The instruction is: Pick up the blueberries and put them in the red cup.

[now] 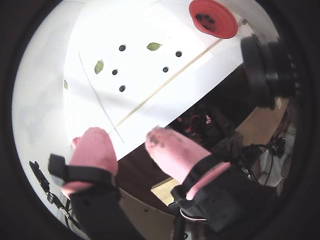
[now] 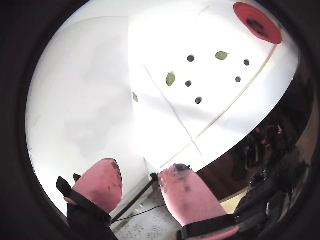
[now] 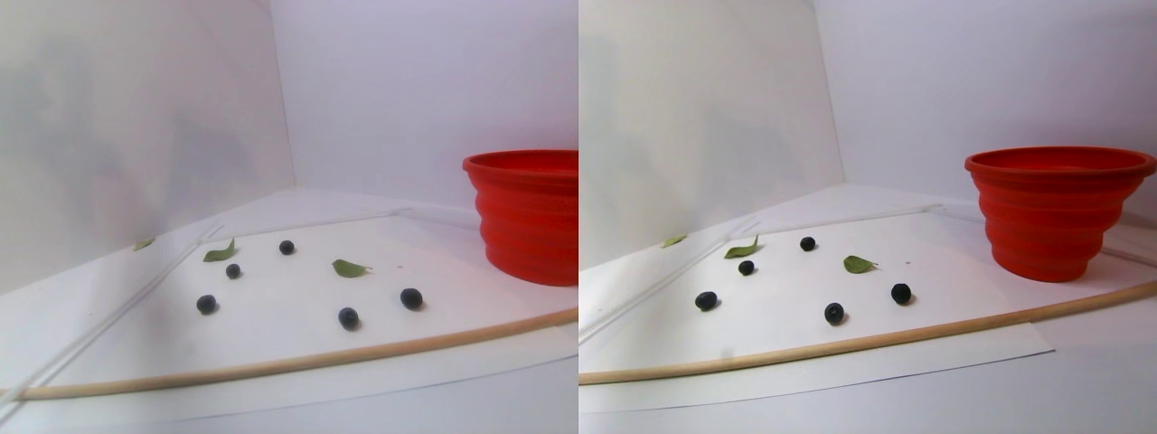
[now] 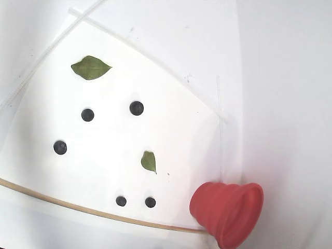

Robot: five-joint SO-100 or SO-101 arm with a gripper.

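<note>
Hand (image 1: 131, 144) released and empty, five blueberries (image 4: 136, 108) loose, red cup (image 4: 228, 211) edge-cropped

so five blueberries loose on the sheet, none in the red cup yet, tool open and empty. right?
Not quite: the red cup already holds a few dark berries, seen in a wrist view. Five blueberries do lie loose on the sheet, and the tool is open and empty.

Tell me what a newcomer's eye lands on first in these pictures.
The red cup stands out first, at the right of the white sheet in the stereo pair view, with dark berries already inside it in a wrist view. Next come five blueberries scattered on the sheet among green leaves. The gripper hangs apart from them, pink fingers spread, empty.
</note>
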